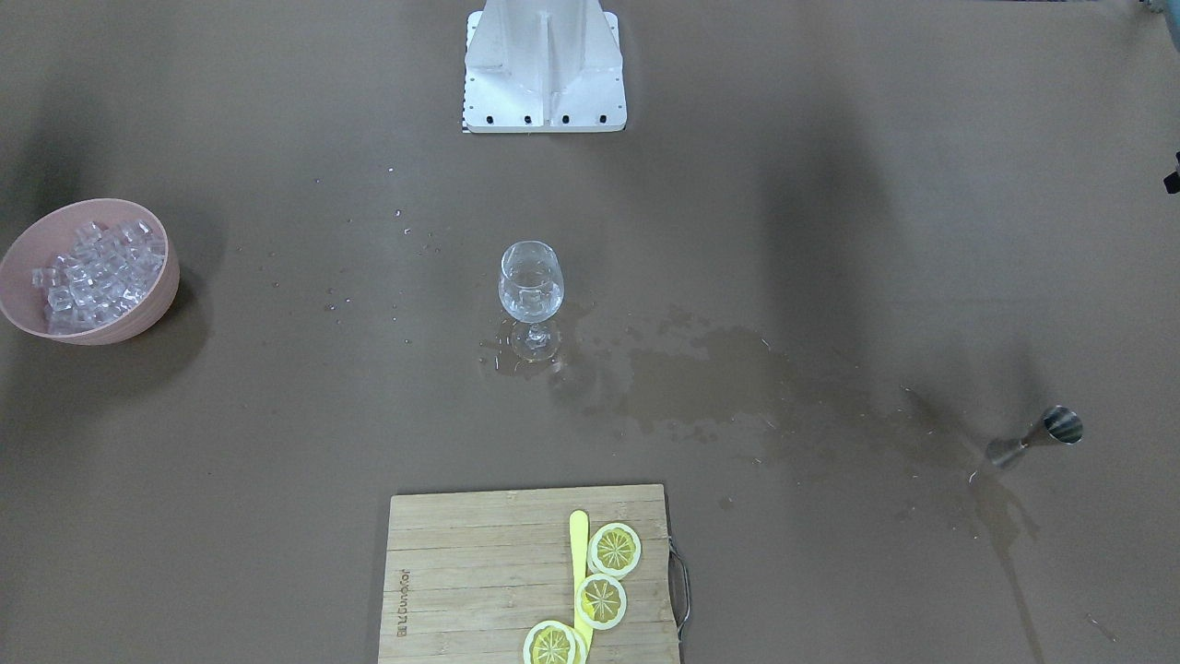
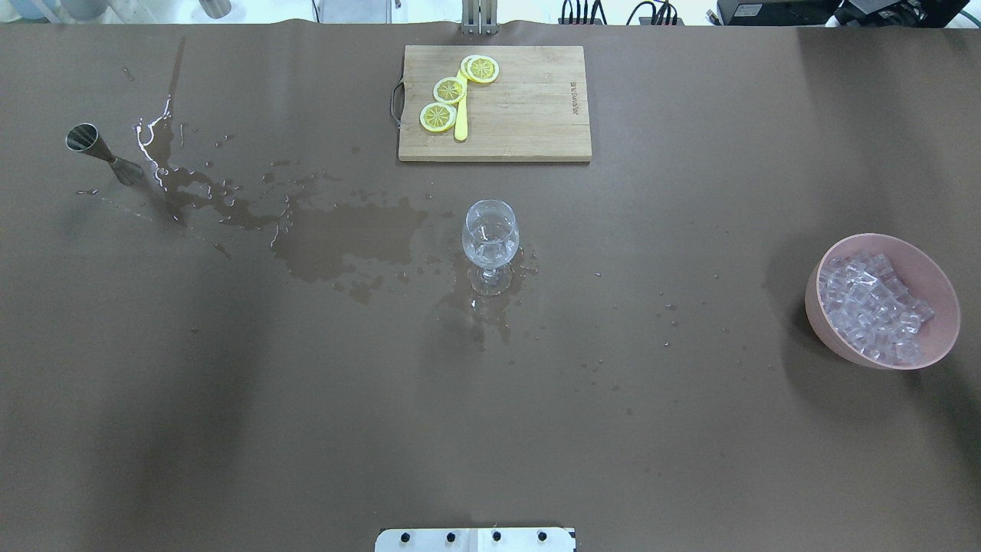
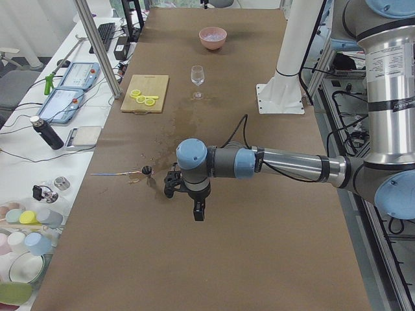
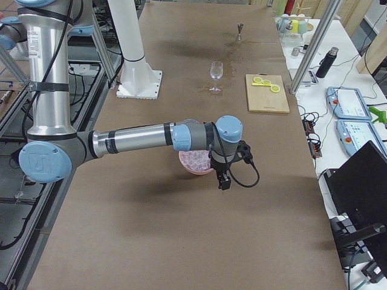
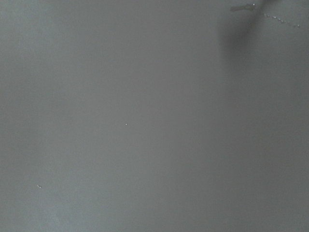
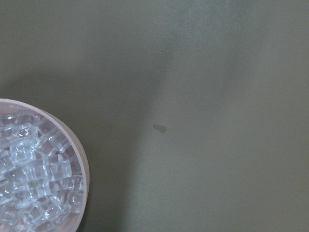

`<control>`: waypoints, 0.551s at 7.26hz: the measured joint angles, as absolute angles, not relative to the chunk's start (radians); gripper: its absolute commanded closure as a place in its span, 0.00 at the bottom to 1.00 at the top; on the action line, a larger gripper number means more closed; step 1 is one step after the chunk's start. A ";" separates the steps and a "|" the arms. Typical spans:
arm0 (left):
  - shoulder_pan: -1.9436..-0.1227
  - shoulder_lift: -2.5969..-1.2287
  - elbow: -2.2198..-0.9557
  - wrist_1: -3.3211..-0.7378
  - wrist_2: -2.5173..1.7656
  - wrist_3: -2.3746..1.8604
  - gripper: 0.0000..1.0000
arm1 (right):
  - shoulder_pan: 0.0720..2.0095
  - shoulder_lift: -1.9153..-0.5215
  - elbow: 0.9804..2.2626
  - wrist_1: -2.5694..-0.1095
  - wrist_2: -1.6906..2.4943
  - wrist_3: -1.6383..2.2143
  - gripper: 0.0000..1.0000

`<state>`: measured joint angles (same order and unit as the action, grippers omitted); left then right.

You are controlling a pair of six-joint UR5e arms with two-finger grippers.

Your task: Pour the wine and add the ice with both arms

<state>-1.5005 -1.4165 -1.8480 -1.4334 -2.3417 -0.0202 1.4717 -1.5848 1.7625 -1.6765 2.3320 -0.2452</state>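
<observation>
A clear stemmed glass (image 1: 531, 286) stands mid-table, also in the overhead view (image 2: 490, 239); something clear sits in its bowl. The ice (image 2: 874, 307) fills a pink bowl (image 2: 834, 341) at the table's right end, also in the front view (image 1: 97, 277) and the right wrist view (image 6: 34, 179). My left gripper (image 3: 198, 210) hangs over bare table near a steel jigger (image 3: 147, 172). My right gripper (image 4: 222, 181) hangs beside the pink bowl (image 4: 195, 163). Both grippers show only in the side views, so I cannot tell whether they are open or shut.
A wet spill (image 2: 337, 238) spreads from the jigger (image 2: 96, 149) towards the glass. A wooden cutting board (image 2: 529, 115) with lemon slices (image 2: 449, 90) and a yellow knife lies at the far edge. The white robot base (image 1: 544, 69) stands at the near edge.
</observation>
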 measured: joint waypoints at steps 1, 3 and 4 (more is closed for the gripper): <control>-1.501 -1.423 -1.845 -1.412 -2.344 -0.021 0.02 | 1.471 -1.582 1.762 -1.678 2.330 -0.241 0.00; -1.501 -1.425 -1.832 -1.408 -2.362 -0.021 0.02 | 1.471 -1.587 1.763 -1.678 2.326 -0.238 0.00; -1.501 -1.429 -1.829 -1.418 -2.366 -0.021 0.02 | 1.471 -1.592 1.763 -1.676 2.327 -0.238 0.00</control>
<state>-1.5008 -1.4286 -1.8290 -1.4179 -2.3659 -0.0205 1.4711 -1.5915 1.7627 -1.6756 2.3269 -0.2378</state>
